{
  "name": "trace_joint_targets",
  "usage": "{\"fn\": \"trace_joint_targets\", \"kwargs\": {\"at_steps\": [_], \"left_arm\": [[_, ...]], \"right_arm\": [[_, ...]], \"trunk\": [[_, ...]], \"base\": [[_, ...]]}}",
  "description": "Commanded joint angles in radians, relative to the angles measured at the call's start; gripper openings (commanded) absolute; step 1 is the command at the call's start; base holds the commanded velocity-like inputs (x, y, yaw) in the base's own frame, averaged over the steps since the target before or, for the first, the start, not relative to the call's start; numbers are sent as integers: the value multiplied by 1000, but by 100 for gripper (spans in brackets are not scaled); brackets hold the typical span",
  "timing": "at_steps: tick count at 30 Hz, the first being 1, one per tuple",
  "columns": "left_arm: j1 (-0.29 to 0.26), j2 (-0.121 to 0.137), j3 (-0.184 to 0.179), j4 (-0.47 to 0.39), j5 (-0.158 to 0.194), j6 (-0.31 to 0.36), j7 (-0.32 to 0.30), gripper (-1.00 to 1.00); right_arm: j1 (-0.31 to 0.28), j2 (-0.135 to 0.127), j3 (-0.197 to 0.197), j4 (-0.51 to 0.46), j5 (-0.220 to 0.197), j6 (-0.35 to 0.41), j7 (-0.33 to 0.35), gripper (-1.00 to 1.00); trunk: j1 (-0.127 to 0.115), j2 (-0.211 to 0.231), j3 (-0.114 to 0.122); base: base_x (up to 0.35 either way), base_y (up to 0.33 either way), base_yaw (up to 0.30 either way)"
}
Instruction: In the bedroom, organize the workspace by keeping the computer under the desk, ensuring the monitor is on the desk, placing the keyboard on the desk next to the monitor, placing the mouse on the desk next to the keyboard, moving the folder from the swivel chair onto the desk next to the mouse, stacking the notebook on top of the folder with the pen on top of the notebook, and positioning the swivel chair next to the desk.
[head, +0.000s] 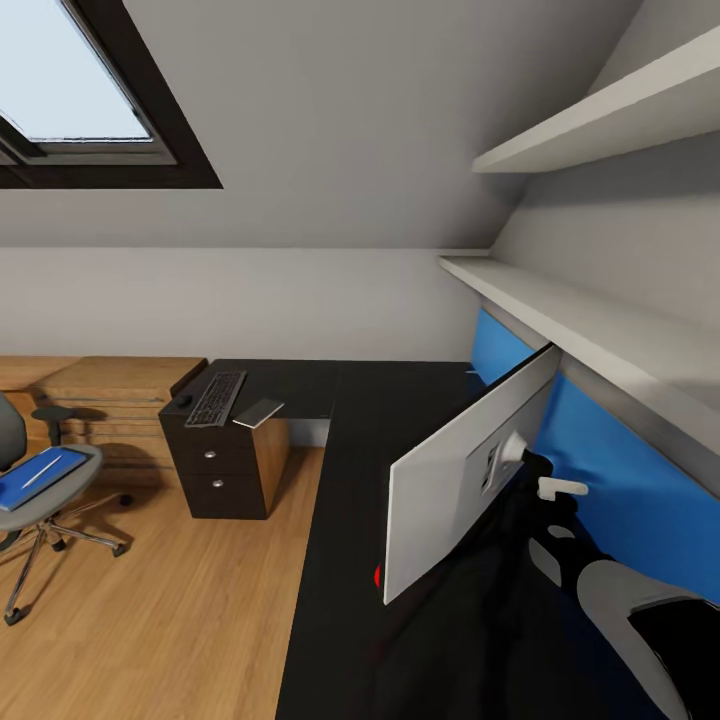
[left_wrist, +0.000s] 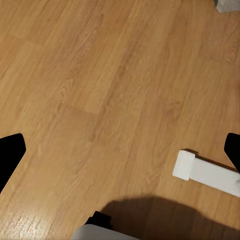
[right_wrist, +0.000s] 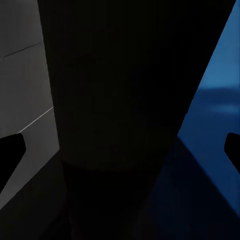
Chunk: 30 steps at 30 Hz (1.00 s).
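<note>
The monitor (head: 462, 480) stands on the desk (head: 340, 520), back toward the camera; the right gripper (right_wrist: 120, 150), jaws wide and empty, reaches behind it. Likely step: seating the monitor. Next: the keyboard (head: 215, 398) must come beside it.

Black desk (head: 340, 480) (L-shaped) bears monitor (head: 465, 470), keyboard (head: 216, 397), mouse (head: 183, 401), notebook (head: 259, 412).

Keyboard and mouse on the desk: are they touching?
Apart. The head view shows a strip of black desk between the keyboard and the mouse.
</note>
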Motion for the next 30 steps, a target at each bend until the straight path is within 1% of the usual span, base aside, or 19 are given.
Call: {"fn": "trace_joint_targets", "kwargs": {"at_steps": [1, 7, 10, 21, 30], "left_arm": [[0, 1, -5, -1, 10, -6, 5, 100], [0, 1, -5, -1, 10, -6, 6, 100], [0, 1, -5, -1, 10, -5, 6, 100], [0, 1, -5, -1, 10, -4, 5, 100], [0, 2, -4, -1, 10, -1, 6, 100]], "right_arm": [[0, 0, 9, 0, -7, -2, -3, 100], [-1, 0, 9, 0, -7, -2, -3, 100], [-1, 0, 9, 0, -7, -2, -3, 100], [0, 0, 9, -1, -7, -2, -3, 100], [-1, 2, 12, -1, -7, -2, -5, 100]], "trunk": [[0, -1, -1], [0, -1, -1], [0, -1, -1], [0, -1, -1], [0, -1, -1]], "base": [[0, 0, 0], [-9, 0, 0], [-144, 0, 0], [-281, 0, 0], [-324, 25, 0]]}}
